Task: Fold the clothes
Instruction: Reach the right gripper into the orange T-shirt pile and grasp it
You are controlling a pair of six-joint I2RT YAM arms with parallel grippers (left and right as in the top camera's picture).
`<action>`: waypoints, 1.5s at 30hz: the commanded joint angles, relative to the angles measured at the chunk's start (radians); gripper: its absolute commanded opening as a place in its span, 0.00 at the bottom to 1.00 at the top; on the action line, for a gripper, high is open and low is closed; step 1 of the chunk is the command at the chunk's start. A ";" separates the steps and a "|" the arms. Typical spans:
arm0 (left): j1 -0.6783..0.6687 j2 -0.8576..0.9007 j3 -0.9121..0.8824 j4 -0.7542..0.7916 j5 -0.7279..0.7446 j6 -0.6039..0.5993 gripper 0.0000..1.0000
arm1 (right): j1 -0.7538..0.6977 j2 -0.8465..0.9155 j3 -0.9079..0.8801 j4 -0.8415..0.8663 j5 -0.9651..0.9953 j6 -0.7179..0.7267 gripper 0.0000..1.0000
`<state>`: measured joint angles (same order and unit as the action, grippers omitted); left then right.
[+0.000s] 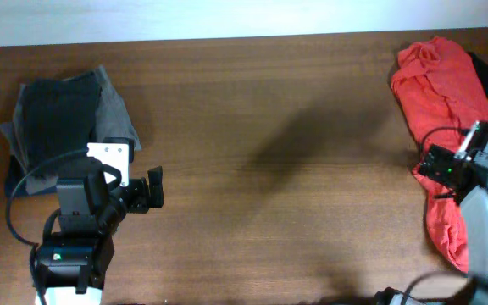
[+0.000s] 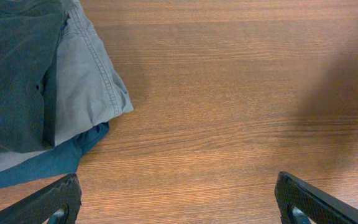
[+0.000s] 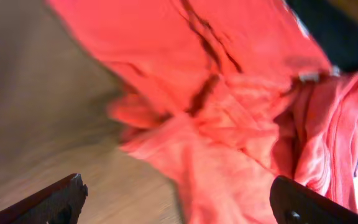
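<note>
— Red-orange, that's the T-shirt [image 1: 440, 93]? Where does it lie?
— Crumpled in a heap at the right edge of the wooden worktop [image 1: 269, 110], with a black garment [image 1: 486, 74] peeking out from under its far side. My right tool [image 3: 178, 205] hangs over it, jaws wide apart, gripping nothing.
— And your left?
— My left tool [image 2: 180, 204] is spread wide too, over bare wood just beside a folded stack [image 1: 66, 127]: dark cloth on top, grey beneath, blue at the bottom. It touches none of it.
</note>
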<state>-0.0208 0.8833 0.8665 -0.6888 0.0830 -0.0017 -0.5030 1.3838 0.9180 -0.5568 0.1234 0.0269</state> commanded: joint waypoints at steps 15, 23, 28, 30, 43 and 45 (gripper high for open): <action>0.003 -0.002 0.022 0.003 0.018 -0.010 0.99 | -0.060 0.235 0.021 0.048 -0.098 0.042 0.73; 0.003 -0.002 0.022 0.003 0.018 -0.010 0.99 | -0.060 0.138 0.036 0.033 -0.172 0.042 0.73; 0.003 -0.002 0.022 0.003 0.018 -0.010 0.99 | -0.060 0.137 0.036 0.021 -0.172 0.042 0.73; 0.003 -0.002 0.022 0.003 0.018 -0.010 0.99 | -0.060 0.140 0.036 0.018 -0.156 0.041 0.73; 0.003 -0.002 0.022 0.003 0.018 -0.010 0.99 | -0.061 0.219 0.036 0.022 -0.093 0.042 0.73; 0.003 -0.002 0.022 0.003 0.018 -0.010 0.99 | -0.061 0.222 0.036 0.023 -0.093 0.042 0.70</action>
<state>-0.0208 0.8837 0.8665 -0.6895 0.0895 -0.0017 -0.5606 1.5929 0.9352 -0.5381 0.0109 0.0578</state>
